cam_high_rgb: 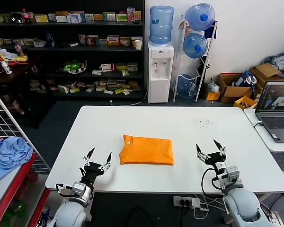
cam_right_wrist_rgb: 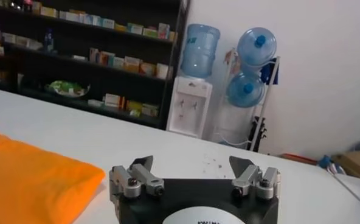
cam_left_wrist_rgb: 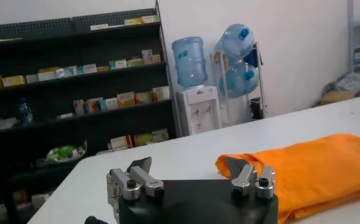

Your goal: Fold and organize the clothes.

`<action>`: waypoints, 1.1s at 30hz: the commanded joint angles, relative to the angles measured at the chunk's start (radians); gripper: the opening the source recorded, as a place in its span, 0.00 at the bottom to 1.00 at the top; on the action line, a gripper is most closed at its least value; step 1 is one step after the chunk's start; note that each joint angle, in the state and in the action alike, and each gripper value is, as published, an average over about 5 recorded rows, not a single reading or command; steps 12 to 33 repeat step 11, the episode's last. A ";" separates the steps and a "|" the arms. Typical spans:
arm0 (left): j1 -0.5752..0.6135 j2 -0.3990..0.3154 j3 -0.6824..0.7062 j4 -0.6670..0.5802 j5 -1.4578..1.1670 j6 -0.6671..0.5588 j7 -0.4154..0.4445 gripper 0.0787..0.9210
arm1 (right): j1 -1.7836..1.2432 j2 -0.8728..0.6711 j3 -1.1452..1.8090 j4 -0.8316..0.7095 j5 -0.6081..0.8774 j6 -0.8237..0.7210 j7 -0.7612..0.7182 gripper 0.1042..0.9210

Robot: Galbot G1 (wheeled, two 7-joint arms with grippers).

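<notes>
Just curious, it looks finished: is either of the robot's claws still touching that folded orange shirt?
Apart. The head view shows bare white table between the orange T-shirt and both open tools: the left tool and the right tool each hang clear of it.

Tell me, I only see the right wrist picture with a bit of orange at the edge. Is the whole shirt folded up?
Observer: Yes. The head view shows the orange T-shirt folded into a neat rectangle in the middle of the white table.
Operator: Where is the other arm?
Observer: The left gripper sits open near the table's front edge, left of the shirt, not touching it.
Operator: And my gripper?
Observer: The right gripper is open too, on the shirt's other side, clear of it.
</notes>
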 commanded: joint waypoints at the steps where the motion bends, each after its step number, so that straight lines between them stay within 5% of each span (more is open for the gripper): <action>1: 0.031 0.013 -0.066 -0.021 0.070 0.018 0.033 0.88 | -0.016 0.061 0.064 0.035 -0.021 -0.061 -0.031 0.88; 33: 0.021 0.012 -0.063 -0.028 0.059 0.025 0.029 0.88 | -0.012 0.065 0.054 0.037 -0.025 -0.076 -0.030 0.88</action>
